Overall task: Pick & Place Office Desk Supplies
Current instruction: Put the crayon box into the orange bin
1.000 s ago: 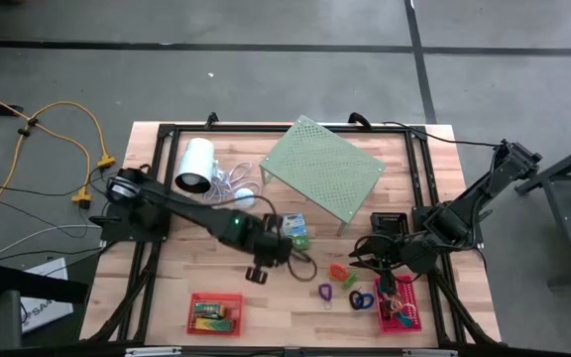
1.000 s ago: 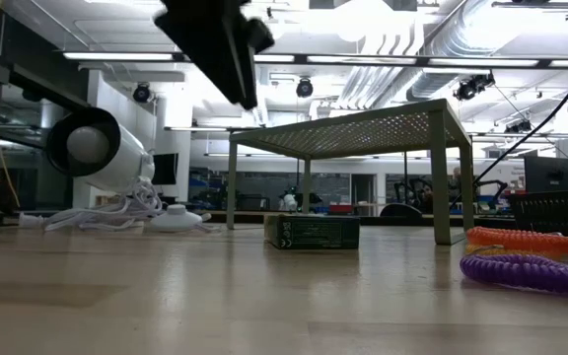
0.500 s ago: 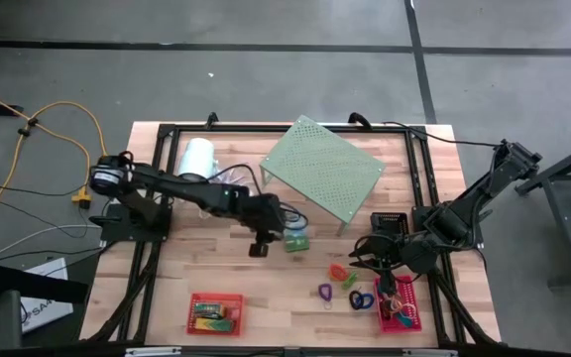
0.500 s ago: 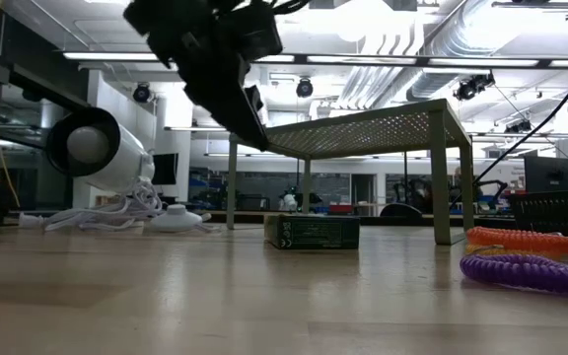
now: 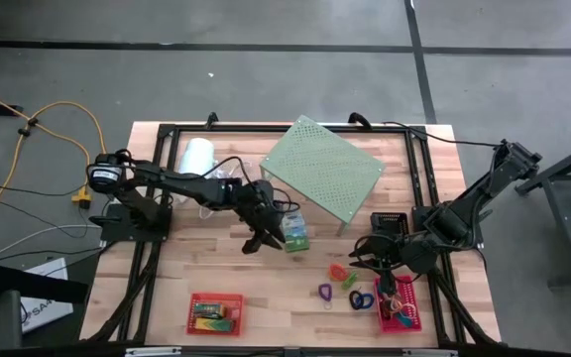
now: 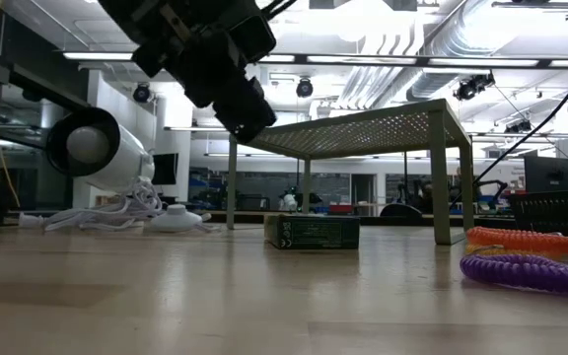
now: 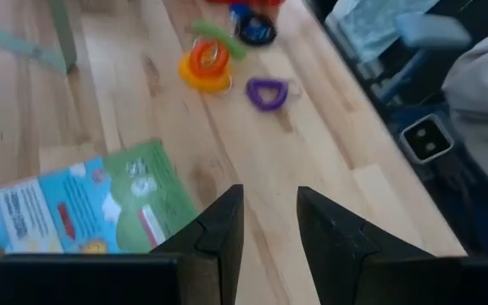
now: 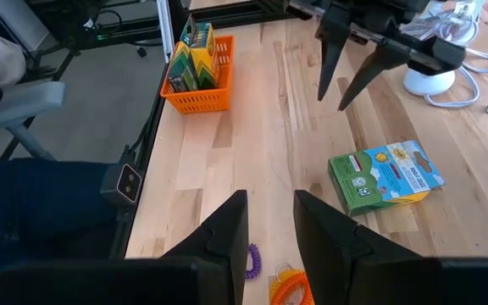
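The thing to watch is the green-white box, lying flat on the wood near the middle of the high view, just below the lower-left corner of the pale green shelf. The left gripper hangs just to the left of it, over bare table, so the box lies to the right of the fingers and a touch higher in the frame. The box's long side runs roughly up and down the overhead picture. In the left wrist view the same box sits off to the lower left, with the two fingers parted by a modest gap and nothing between them. The left arm reaches in from the left edge of the table, stretched low and long, wrist tipped down. The right gripper waits well to the right, above the pink basket, its fingers also apart and empty. The left arm is clearly the nearer one; I'd guess it needs a short shift sideways before closing.
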`<state>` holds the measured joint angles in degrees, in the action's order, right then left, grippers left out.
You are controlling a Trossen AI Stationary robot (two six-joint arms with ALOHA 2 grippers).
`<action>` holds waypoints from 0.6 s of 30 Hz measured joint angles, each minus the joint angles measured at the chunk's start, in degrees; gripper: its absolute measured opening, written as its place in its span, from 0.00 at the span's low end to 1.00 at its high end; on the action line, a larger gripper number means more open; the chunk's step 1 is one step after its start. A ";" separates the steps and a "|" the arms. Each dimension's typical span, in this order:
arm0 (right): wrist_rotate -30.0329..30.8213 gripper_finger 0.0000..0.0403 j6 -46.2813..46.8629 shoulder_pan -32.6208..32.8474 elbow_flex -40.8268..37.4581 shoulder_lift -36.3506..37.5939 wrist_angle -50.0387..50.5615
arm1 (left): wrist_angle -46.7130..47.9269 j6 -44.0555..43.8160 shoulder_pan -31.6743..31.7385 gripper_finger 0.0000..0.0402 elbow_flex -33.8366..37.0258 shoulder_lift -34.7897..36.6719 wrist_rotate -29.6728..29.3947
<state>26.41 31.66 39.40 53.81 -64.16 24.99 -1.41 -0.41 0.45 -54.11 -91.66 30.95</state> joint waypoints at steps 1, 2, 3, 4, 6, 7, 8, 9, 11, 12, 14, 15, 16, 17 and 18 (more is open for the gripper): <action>0.00 0.21 0.00 0.00 0.01 -0.02 0.00 | -1.34 0.01 0.17 0.27 0.48 0.00 0.57; 0.00 0.21 0.00 -0.02 -0.01 -0.01 0.00 | -2.16 0.00 0.29 0.27 0.96 0.00 1.12; 0.00 0.21 -0.01 -0.01 -0.01 0.00 0.00 | -2.58 0.10 0.30 0.27 1.21 0.00 1.66; -0.01 0.21 -0.01 0.00 -0.01 0.00 0.00 | -2.74 0.27 0.30 0.27 1.23 0.00 1.91; 0.00 0.21 0.00 -0.02 -0.01 0.00 0.00 | -3.17 0.38 0.19 0.27 1.21 0.00 1.96; 0.00 0.21 -0.02 -0.02 -0.01 -0.02 0.00 | -3.11 0.38 0.15 0.27 1.21 0.00 1.93; 0.00 0.21 0.00 0.00 0.01 -0.02 0.00 | -3.03 0.38 0.15 0.27 1.21 0.00 1.91; 0.00 0.21 0.00 0.00 -0.01 0.00 0.00 | -3.02 0.38 0.15 0.27 1.21 0.00 1.89; 0.00 0.21 0.00 -0.01 -0.01 -0.01 0.00 | -3.07 0.18 0.15 0.27 1.21 0.00 1.87; 0.00 0.21 0.00 0.00 0.00 -0.01 0.00 | -3.00 0.16 0.15 0.27 1.21 0.00 1.73; 0.00 0.21 0.00 0.00 0.01 0.00 0.00 | -2.97 0.15 0.15 0.27 1.21 0.00 1.48; 0.00 0.21 0.00 -0.02 -0.01 -0.02 0.00 | -2.97 0.14 0.20 0.27 1.23 0.00 1.16; 0.00 0.21 0.00 0.00 0.00 0.00 0.00 | -3.00 0.11 0.29 0.27 1.34 0.00 0.76; 0.00 0.21 0.00 0.00 -0.01 0.00 0.00 | -2.99 -0.14 0.40 0.27 1.50 0.00 0.46; 0.00 0.21 -0.01 -0.01 -0.01 -0.01 0.00 | -2.87 -0.60 0.56 0.27 1.62 0.00 0.40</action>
<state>26.41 31.65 39.39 53.80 -64.17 24.99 -4.27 -1.02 1.02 -52.49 -91.66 31.35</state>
